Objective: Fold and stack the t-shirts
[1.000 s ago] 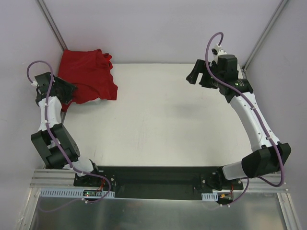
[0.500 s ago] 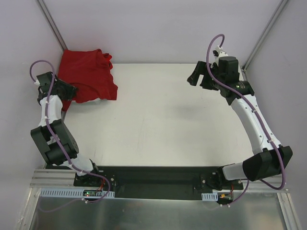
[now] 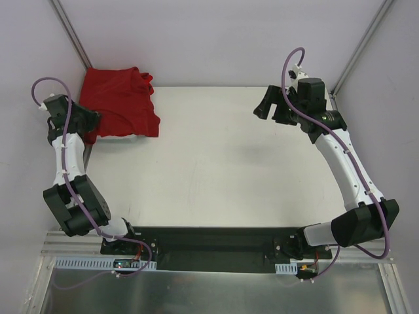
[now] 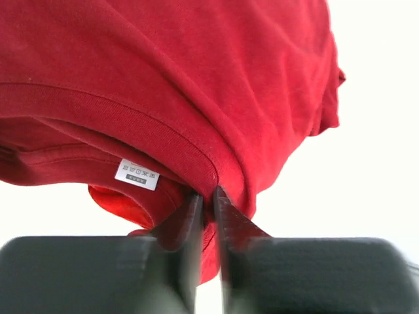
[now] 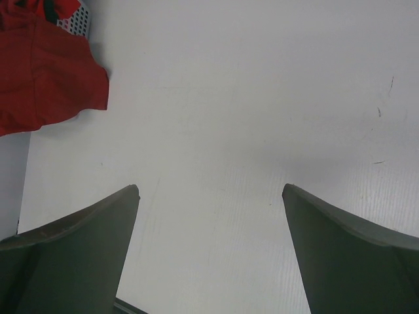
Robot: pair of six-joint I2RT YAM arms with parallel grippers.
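A pile of deep-red t-shirts (image 3: 121, 104) lies crumpled at the table's far left corner. My left gripper (image 3: 91, 125) sits at the pile's near left edge, and in the left wrist view it (image 4: 207, 196) is shut on a thick red hem of a t-shirt (image 4: 196, 78), just right of a small white label (image 4: 137, 174). My right gripper (image 3: 265, 108) hovers over the far right of the table, open, with only bare table between its fingers (image 5: 211, 188). The pile's edge (image 5: 46, 78) shows at the top left of the right wrist view.
A white perforated container (image 5: 77, 18) peeks out from under the red pile. Grey walls with metal corner posts (image 3: 69, 33) close in the table (image 3: 216, 163) at the back and sides. The arms' bases stand on a black rail (image 3: 209, 245) at the near edge.
The left gripper's jaws have closed on the red t-shirt's hem, and the left wrist has risen slightly. The right arm has barely moved.
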